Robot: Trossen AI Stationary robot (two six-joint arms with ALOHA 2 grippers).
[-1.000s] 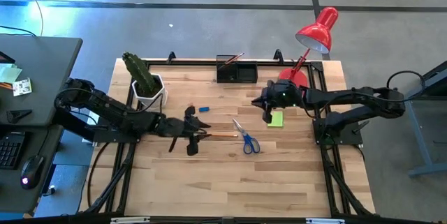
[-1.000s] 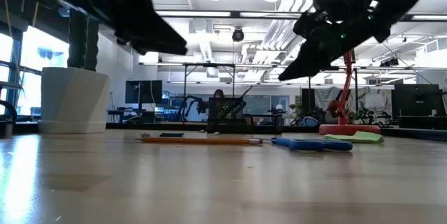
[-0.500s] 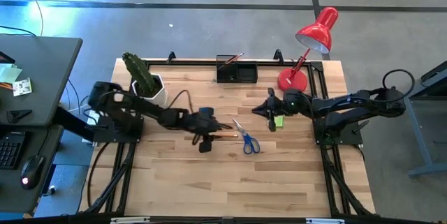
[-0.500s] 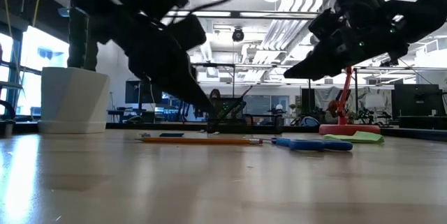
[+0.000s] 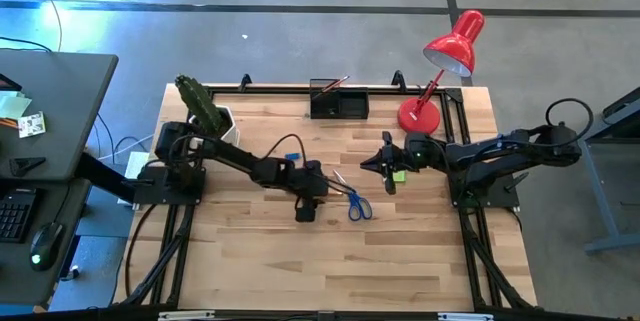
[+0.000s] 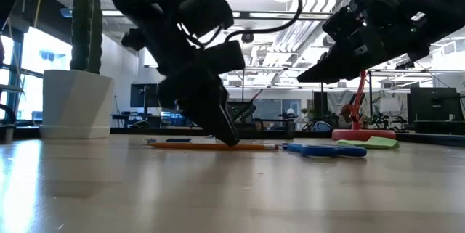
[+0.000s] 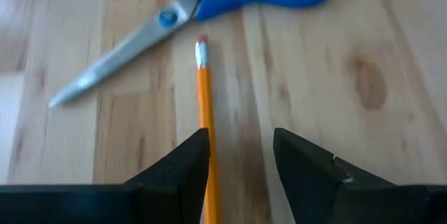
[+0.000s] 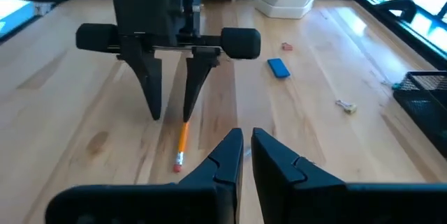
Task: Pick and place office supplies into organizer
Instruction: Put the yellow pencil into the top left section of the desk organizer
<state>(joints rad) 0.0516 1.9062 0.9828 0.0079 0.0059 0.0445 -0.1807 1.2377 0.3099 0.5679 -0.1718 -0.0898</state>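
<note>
While the left gripper [image 5: 307, 208] stands tipped down over the pencil [image 7: 204, 105], its fingers [image 7: 183, 165] are spread, one on each side of the shaft, empty. Pencil lies flat on the table [image 5: 400, 251], eraser end toward the scissors [image 5: 352, 198]. From the left wrist view the shaft sits hard by one finger, not centred in the gap.

Step in hand, as I judge it: closing on the pencil.
- Shift sideways a touch so the shaft lies midway between the fingers, otherwise the near finger may roll it off.
- Go down until the tips all but touch the wood; a thin round shaft slips out of a high pinch.
- Grip near mid-length so it hangs level in the lift.
- Scissors pivot lies just beside the eraser end; keep the fingers back from it so nothing gets nudged.
- Lift straight up before carrying.

Right gripper [image 5: 386, 166] hangs above the table near the green pad [image 5: 399, 173], fingers [image 8: 221, 158] pressed together, holding nothing. It points toward the left arm; best it stays put so the two don't meet.

Organizer [image 5: 338, 103] sits at the far edge, well apart from the pencil, with something thin already standing in it. Small blue block [image 8: 278, 68] lies loose on the table.
</note>
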